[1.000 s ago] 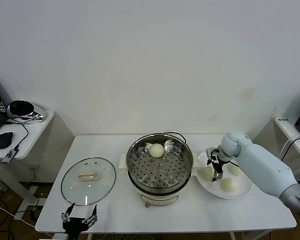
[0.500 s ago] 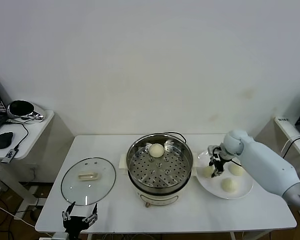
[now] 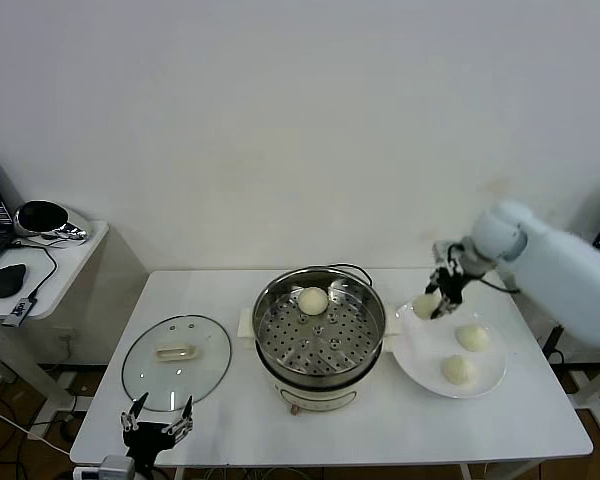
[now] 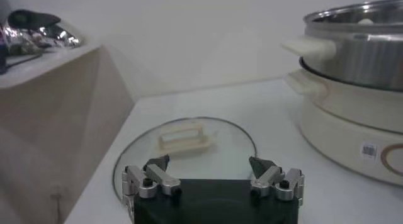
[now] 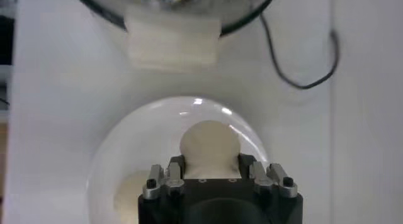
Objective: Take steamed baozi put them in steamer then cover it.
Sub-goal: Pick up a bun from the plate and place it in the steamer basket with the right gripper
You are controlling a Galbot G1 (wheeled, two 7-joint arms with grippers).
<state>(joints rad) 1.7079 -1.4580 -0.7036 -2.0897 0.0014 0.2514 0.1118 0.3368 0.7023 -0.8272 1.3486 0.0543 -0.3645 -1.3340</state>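
My right gripper (image 3: 440, 296) is shut on a cream-white baozi (image 3: 425, 306) and holds it above the far left edge of the white plate (image 3: 423, 348). In the right wrist view that baozi (image 5: 209, 143) sits between the jaws of the right gripper (image 5: 210, 161). Two more baozi (image 3: 471, 337) (image 3: 458, 370) lie on the plate. One baozi (image 3: 312, 300) rests at the back of the shiny steamer (image 3: 320, 352) in mid-table. The glass cover (image 3: 177, 361) lies flat on the table left of the steamer. My left gripper (image 3: 158, 424) hangs open near the front edge, just short of the cover (image 4: 189, 143).
A black cord (image 3: 352, 269) runs behind the steamer. The pot's cream handle (image 5: 171, 46) points towards the plate. To the far left stands a side table (image 3: 50, 262) with a mouse and a shiny object.
The right gripper closed on a baozi on the plate, then lifted it up and slightly back. The left arm moved slightly.
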